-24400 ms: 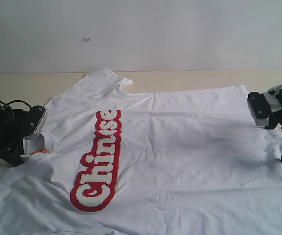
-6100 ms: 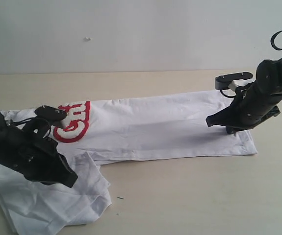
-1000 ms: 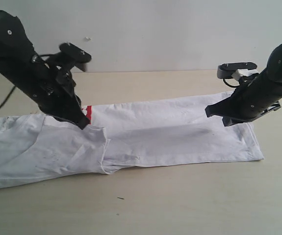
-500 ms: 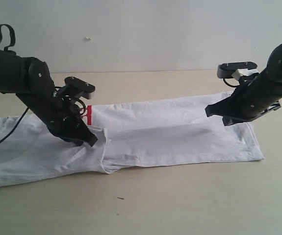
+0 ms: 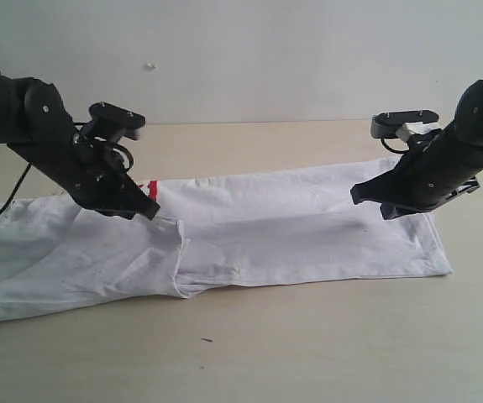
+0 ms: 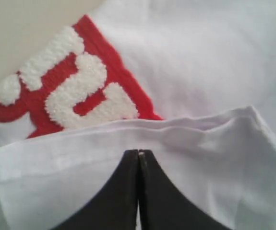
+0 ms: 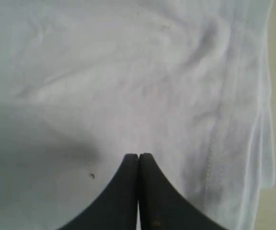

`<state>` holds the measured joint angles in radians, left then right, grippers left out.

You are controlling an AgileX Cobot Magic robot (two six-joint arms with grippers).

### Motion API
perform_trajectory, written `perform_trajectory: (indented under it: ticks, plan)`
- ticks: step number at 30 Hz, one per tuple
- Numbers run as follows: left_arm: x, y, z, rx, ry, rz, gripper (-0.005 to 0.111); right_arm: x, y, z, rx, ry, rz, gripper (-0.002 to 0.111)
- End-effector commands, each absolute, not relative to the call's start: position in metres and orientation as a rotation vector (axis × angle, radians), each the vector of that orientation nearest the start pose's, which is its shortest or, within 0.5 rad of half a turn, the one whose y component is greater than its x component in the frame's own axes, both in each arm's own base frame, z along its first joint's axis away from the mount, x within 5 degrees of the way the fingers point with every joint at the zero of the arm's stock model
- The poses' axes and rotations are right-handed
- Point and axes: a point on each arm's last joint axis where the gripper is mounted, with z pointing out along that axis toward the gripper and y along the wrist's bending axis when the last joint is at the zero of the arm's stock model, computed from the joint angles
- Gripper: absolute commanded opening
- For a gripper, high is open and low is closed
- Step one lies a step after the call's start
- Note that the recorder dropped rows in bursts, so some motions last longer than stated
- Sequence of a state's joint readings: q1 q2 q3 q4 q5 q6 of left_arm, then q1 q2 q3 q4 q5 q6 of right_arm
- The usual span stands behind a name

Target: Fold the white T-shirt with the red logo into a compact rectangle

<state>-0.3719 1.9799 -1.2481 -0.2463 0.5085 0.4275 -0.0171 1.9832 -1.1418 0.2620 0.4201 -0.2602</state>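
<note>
The left gripper has its jaws pressed flat together, and the left wrist view shows the two black fingers meeting tip to tip over a folded hem, though whether they touch the cloth cannot be told. The right gripper is closed just as tightly, poised above plain white fabric near a stitched edge. In the exterior view the left one sits toward 9 o'clock of the scene and the right one toward 3 o'clock, well apart, each arm slanting down from the outer side. Beneath them the pale wooden table fills the lower half, with a blank wall at 12 o'clock. The white T-shirt lies on the table as a long folded band running from 9 o'clock to 3 o'clock, its left end wider and rumpled, with a flap doubled over near the middle. The red logo is mostly covered; only a sliver peeks out at 12 o'clock of the left gripper's tip, while the left wrist view shows fuzzy red with puffy white letters just beyond the hem. A tiny dark speck rests on the bare table at 6 o'clock of the shirt.
</note>
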Motion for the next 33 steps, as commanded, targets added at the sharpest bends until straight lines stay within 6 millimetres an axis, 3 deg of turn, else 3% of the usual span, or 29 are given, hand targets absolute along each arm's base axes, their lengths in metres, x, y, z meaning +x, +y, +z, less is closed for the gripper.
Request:
perform_trajectory:
  ticks: [1, 6, 9, 12, 16, 18, 21, 24, 27, 33]
  plan:
    - [0.350, -0.186, 0.150, 0.992, 2.557, -0.394, 0.000, 0.384, 0.001, 0.130, -0.035, 2.708, 0.124, 0.000]
    - [0.338, -0.219, 0.123, 1.076, 2.551, -0.424, 0.000, 0.382, 0.001, 0.129, -0.039, 2.731, 0.133, 0.000]
    - [0.336, -0.229, 0.112, 1.084, 2.530, -0.403, 0.000, 0.382, 0.001, 0.129, -0.039, 2.735, 0.135, 0.000]
    - [0.338, -0.230, 0.113, 1.050, 2.522, -0.396, 0.000, 0.381, 0.001, 0.129, -0.040, 2.738, 0.136, 0.000]
    - [0.339, -0.224, 0.135, 1.061, 2.482, -0.389, 0.000, 0.382, 0.001, 0.129, -0.038, 2.730, 0.132, 0.000]
    - [0.341, -0.216, 0.156, 1.049, 2.443, -0.373, 0.000, 0.382, 0.001, 0.129, -0.038, 2.726, 0.131, 0.000]
    - [0.348, -0.196, 0.183, 0.898, 2.445, -0.337, 0.000, 0.382, 0.001, 0.130, -0.038, 2.723, 0.131, 0.000]
    - [0.357, -0.166, 0.196, 0.698, 2.500, -0.273, 0.000, 0.383, 0.001, 0.135, -0.038, 2.701, 0.126, 0.000]
    - [0.359, -0.136, 0.189, 0.531, 2.577, -0.211, 0.000, 0.384, 0.000, 0.138, -0.064, 2.687, 0.103, 0.000]
    - [0.353, -0.096, 0.164, 0.397, 2.688, -0.169, 0.000, 0.380, -0.010, 0.110, -0.033, 2.810, -0.034, 0.000]
